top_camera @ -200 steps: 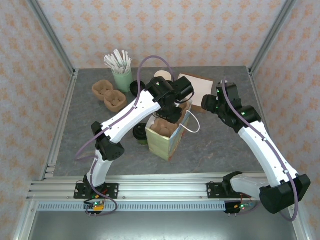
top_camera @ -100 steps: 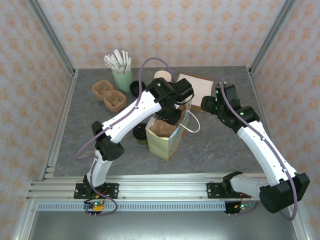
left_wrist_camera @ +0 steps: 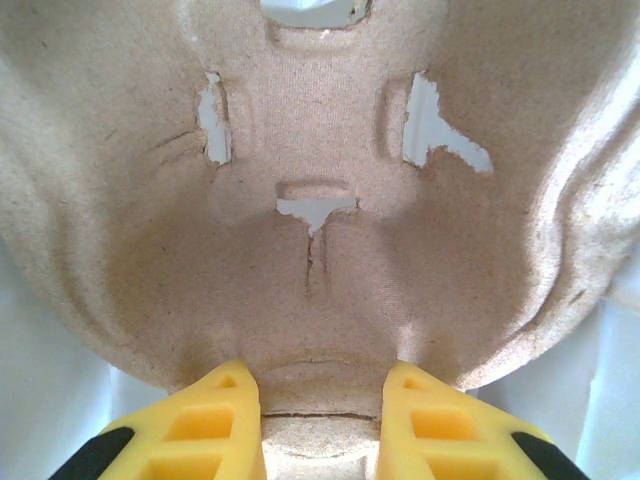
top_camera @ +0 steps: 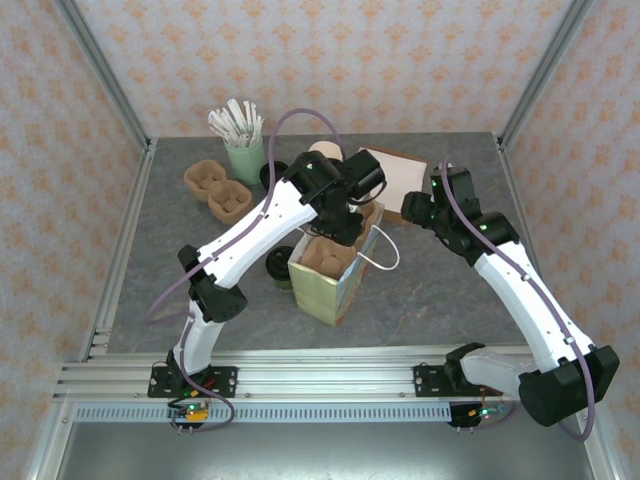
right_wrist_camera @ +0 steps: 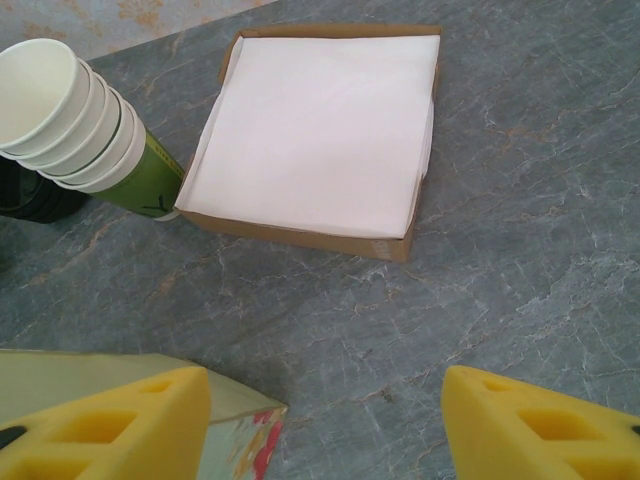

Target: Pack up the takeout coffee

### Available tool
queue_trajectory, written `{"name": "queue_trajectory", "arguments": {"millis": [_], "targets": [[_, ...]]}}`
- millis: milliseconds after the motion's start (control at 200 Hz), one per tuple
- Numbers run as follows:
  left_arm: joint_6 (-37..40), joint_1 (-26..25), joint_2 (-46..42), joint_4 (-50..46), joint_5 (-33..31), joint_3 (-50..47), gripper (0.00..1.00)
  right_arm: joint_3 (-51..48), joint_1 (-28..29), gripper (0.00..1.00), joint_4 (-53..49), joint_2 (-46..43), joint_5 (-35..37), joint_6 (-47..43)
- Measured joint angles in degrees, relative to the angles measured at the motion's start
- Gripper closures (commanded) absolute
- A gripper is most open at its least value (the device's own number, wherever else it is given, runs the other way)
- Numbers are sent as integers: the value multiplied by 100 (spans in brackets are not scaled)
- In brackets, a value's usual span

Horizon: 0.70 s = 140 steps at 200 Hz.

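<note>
The takeout coffee (top_camera: 280,266), a small cup with a black lid, stands on the table just left of the yellow-green paper bag (top_camera: 325,285). A brown pulp cup carrier (top_camera: 327,255) sits in the bag's open mouth. My left gripper (top_camera: 345,226) reaches down into the bag and is shut on the carrier's near rim (left_wrist_camera: 320,400), a yellow finger on each side. My right gripper (top_camera: 412,208) hovers open over bare table (right_wrist_camera: 325,385) right of the bag, with nothing between its fingers. A corner of the bag (right_wrist_camera: 240,430) shows beside its left finger.
A brown box of white napkins (top_camera: 395,175) (right_wrist_camera: 320,135) lies at the back, with a stack of cream cups (top_camera: 325,152) (right_wrist_camera: 75,125) and black lids (top_camera: 270,177) to its left. Further left are a mint tumbler of sticks (top_camera: 244,155) and spare pulp carriers (top_camera: 218,188).
My left gripper and the carrier edged slightly left, and the bag shifted with them. My right gripper stayed where it was.
</note>
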Motion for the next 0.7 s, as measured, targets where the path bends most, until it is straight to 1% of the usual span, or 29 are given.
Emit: {"name": "queue_trajectory", "arguments": {"millis": [190,701], "targets": [[-7,-42,-190,-20,42,-409,77,-33,0,37,20,0,0,0],[52,-57,-188,-24,35,-452,78,-146,0,37,55,0,0,0]]}}
